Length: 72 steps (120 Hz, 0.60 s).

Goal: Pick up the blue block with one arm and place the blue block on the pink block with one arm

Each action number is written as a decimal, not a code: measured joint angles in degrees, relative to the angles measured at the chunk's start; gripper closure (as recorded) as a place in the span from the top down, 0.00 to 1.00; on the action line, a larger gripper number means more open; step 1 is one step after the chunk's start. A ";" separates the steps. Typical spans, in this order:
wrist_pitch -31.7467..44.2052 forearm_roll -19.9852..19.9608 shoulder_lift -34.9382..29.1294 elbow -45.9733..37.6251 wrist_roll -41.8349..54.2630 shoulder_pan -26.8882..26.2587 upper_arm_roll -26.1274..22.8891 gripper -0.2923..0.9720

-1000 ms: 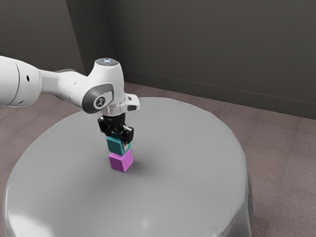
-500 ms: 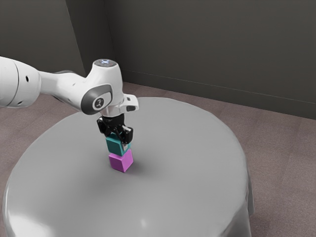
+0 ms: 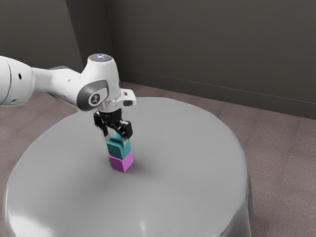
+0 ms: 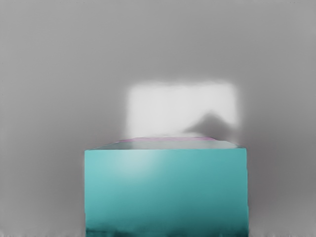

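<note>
Hand (image 3: 117, 134) over blue block (image 3: 120, 146), stacked on pink block (image 3: 121, 162), round table (image 3: 197, 173)

Pink block (image 4: 168, 139) almost wholly behind blue block (image 4: 165, 190)

I've got a round grey table (image 3: 197, 163), cloth-draped, and sitting straight on it, toward the exterior view's left, the pink block (image 3: 121, 162).

Blue block (image 3: 119, 146) stacked on pink block (image 3: 121, 162), black gripper (image 3: 118, 134) at its top, white arm (image 3: 54, 85) over round grey table (image 3: 197, 163)
</note>
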 joint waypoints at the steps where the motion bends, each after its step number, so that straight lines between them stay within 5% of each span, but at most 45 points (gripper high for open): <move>1: -0.02 -0.03 -0.20 -0.02 0.01 0.01 -0.01 0.73; 36: -2.50 -0.55 -10.87 -2.57 0.16 -0.06 -0.67 0.76; 72: -3.78 -1.52 -13.36 -3.21 1.02 -1.11 -1.01 0.77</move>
